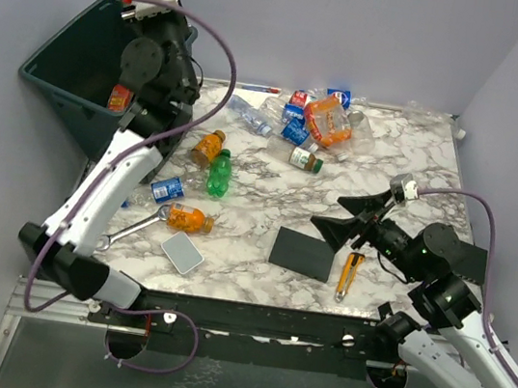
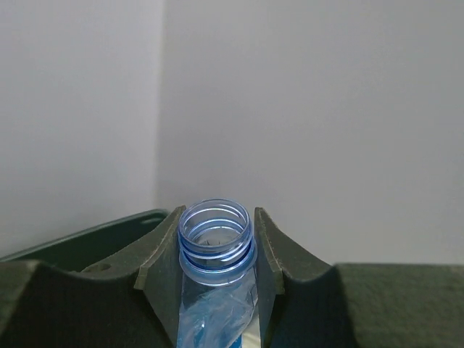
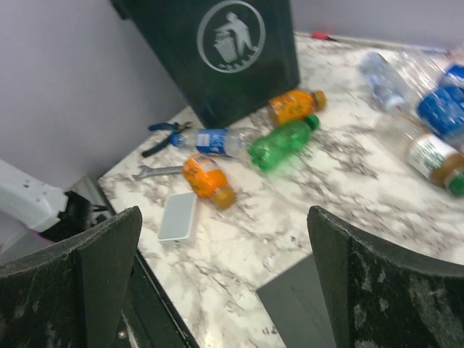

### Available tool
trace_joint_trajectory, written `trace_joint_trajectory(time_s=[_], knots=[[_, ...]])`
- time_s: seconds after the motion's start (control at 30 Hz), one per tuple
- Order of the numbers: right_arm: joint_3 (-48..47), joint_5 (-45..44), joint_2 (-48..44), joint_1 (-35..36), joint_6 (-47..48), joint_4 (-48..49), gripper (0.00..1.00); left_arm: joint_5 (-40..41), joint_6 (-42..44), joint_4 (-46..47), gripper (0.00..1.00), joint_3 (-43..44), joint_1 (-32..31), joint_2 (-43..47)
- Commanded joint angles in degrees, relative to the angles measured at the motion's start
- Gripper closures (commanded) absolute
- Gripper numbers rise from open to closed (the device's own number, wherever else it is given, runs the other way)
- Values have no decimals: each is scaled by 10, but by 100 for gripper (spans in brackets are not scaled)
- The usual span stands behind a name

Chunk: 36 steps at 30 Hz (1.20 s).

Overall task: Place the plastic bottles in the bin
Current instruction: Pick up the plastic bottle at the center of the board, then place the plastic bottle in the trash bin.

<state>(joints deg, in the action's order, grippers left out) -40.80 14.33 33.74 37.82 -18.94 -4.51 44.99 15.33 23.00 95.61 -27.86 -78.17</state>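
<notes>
Left gripper point(image 2: 216, 243) pinches clear bottle point(image 2: 214, 308) by its neck at far-left bin point(image 1: 70, 54).
I see right gripper point(image 3: 223, 217) spread, near right.

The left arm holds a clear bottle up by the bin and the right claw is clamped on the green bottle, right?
No: the right gripper is open and empty, the green bottle lying on the table (right wrist view). The rest holds.

Top external: looking steeply down on table point(image 1: 412, 149). Left wrist: facing wall point(image 2: 326, 109). Right wrist: looking low across same table toward bin point(image 3: 217, 58), also showing part of the left arm.
</notes>
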Motion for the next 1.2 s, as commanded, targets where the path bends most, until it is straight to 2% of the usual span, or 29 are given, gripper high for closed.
trace_joint_trajectory(time_s=[0.0,0.13,0.27,0.43,0.5,0.53,0.6,0.7,0.73,0.9,1.03,1.17], knots=[[32,-122,-22,2,-17,-48,0,116,91,78,100,-2,102,-64],[56,-155,-40,2,-69,-66,1,133,19,103,100,-27,170,-81],[89,-147,-62,3,-94,-65,0,126,-1,147,100,-60,179,-83],[113,-147,-73,2,-105,-57,0,127,-26,121,100,-78,179,-85],[110,-153,-71,2,-112,-62,0,140,-33,103,89,-91,180,-84],[108,-159,-68,2,-114,-65,0,146,-35,96,77,-100,180,-83],[100,-168,-60,2,-114,-75,0,146,-49,67,41,-107,183,-83],[83,-176,-45,2,-101,-95,0,126,-69,28,7,-92,182,-74],[78,-178,-40,2,-95,-101,0,117,-79,17,1,-79,181,-69],[54,-202,-18,2,-83,-111,0,80,-81,-13,1,-30,130,-34],[33,-273,1,2,-106,-108,0,29,-66,-49,1,-23,27,-1],[7,-348,35,2,-95,-94,0,-111,-148,-189,1,-24,-46,22]])
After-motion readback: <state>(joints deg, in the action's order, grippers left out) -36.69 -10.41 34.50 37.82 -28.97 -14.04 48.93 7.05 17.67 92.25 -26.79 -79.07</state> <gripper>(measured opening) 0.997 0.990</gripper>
